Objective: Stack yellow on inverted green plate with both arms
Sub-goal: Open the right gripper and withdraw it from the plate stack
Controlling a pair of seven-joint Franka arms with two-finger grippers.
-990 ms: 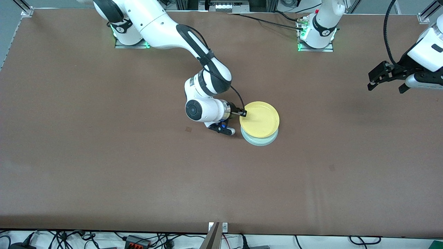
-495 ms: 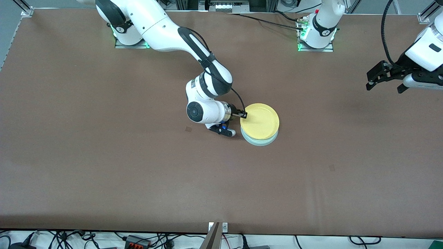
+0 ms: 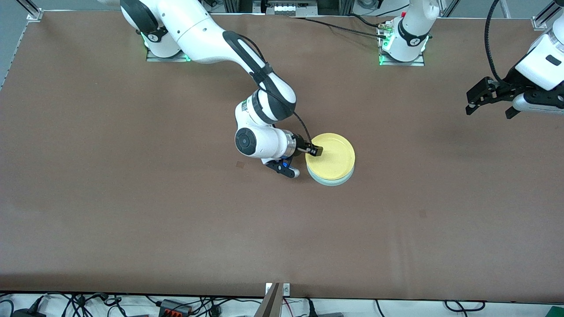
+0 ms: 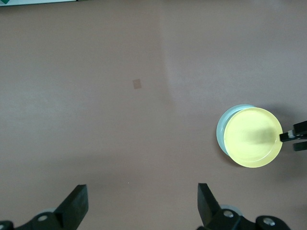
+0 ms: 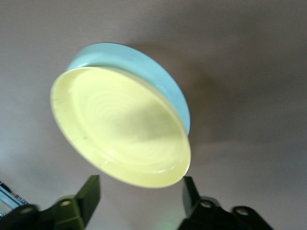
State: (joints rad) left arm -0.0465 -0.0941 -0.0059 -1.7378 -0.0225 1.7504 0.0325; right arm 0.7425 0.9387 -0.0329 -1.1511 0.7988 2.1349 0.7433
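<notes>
We see the right arm's black two-finger gripper [image 3: 313, 150] at the rim of the small round bright yellow plastic plate [image 3: 331, 156], on the edge toward the right arm's end of the brown table [image 3: 132, 198]; its fingers [image 5: 88, 194] stand spread to either side of the rim and, as far as the wrist view lets us judge, clear of it. That yellow plate rests rim-up on the small round pale mint-green plastic plate [image 3: 330, 180], which lies upside down on the table and peeks out along the edge nearer the front camera. The left arm waits with its black gripper [image 3: 489, 102] wide open and empty, above the table well apart from the yellow plate, toward the left arm's end.
</notes>
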